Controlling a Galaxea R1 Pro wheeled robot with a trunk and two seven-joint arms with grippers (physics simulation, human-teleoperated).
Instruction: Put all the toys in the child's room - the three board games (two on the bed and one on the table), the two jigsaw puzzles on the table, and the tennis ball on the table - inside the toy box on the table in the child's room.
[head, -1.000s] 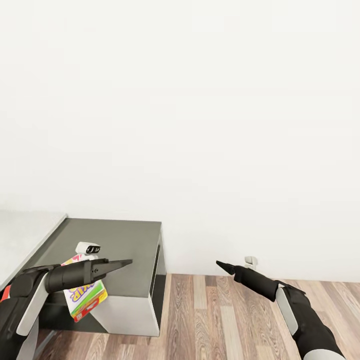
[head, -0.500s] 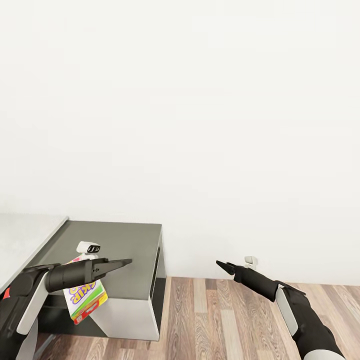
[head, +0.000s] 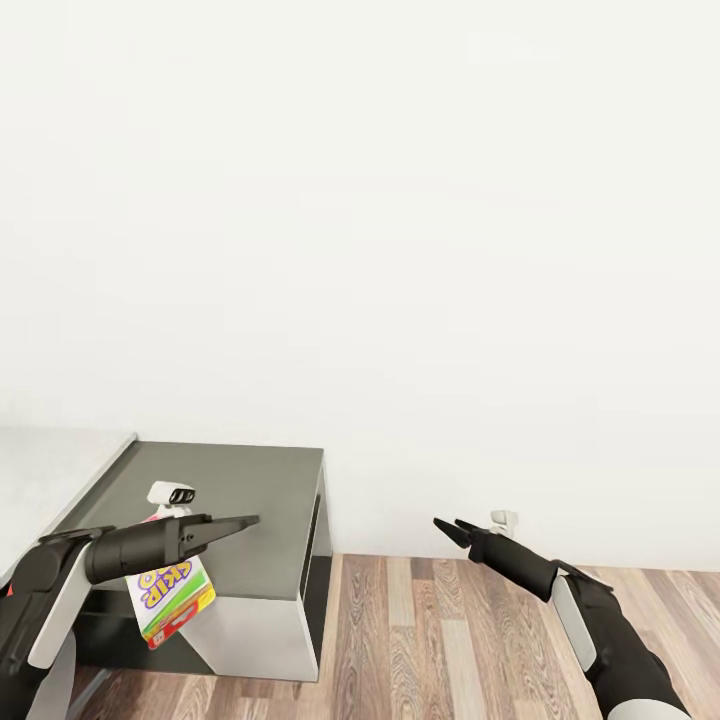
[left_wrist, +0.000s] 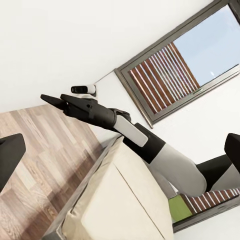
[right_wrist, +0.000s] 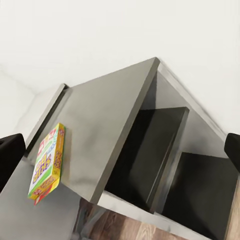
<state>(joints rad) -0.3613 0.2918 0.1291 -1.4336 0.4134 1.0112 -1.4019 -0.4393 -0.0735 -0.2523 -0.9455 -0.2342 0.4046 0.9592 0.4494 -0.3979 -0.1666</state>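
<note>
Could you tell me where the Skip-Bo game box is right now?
In the head view, the Skip-Bo box is at lower left, beneath the left gripper, by the near edge of the dark grey desk section.

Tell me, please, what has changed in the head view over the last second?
Very little. The left tool has drifted slightly toward the robot's left and a touch upward over the dark grey desk section. The SKIP BO box hangs beneath the left arm as before. The right tool stays over the wood-plank floor, and the view has barely moved.
</note>
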